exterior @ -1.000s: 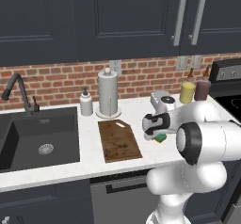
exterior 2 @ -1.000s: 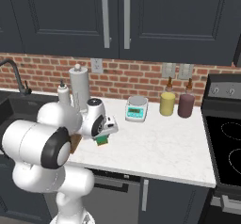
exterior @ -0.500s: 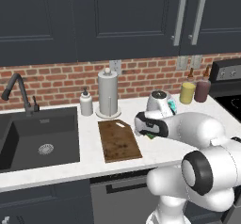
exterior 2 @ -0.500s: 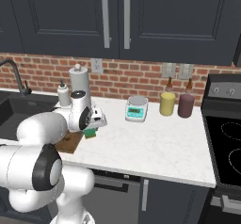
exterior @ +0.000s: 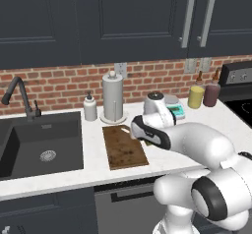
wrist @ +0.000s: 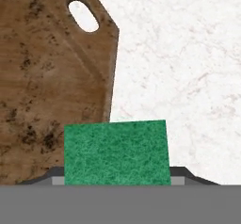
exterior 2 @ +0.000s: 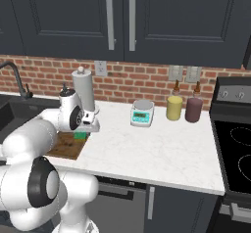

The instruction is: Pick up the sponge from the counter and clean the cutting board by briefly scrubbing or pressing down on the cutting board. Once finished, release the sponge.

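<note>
Hand (exterior 2: 82,130) grasping the sponge (wrist: 116,153), green top facing the hand camera, block sitting between the finger tips at the bottom of the hand view. In the right base view the sponge (exterior 2: 80,135) hangs under the hand at the right edge of the cutting board (exterior 2: 66,146), lifted off the desk (exterior 2: 147,146); whether it overlaps the board or sits just past its edge, cannot tell. Hand view: cutting board (wrist: 47,77) on the left, dark brown, mottled stains, pale oval handle hole at the top end; white marbled desk (wrist: 183,68) on the right. Left base view: board (exterior: 123,147) lies flat on the desk (exterior: 93,166) between the sink (exterior: 39,142) and the arm, handle end toward the brick wall. Sink basin dark, faucet (exterior: 19,98) at its back left. Behind the board near the wall: soap dispenser (exterior: 90,107), paper towel roll (exterior: 112,98) upright on its holder. Farther right: grey scale (exterior 2: 142,113) with teal display, then yellow bottle (exterior 2: 174,106) and dark red bottle (exterior 2: 193,108) side by side at the wall. Stovetop (exterior 2: 238,156) at far right. Dark cabinets (exterior 2: 122,21) above.
</note>
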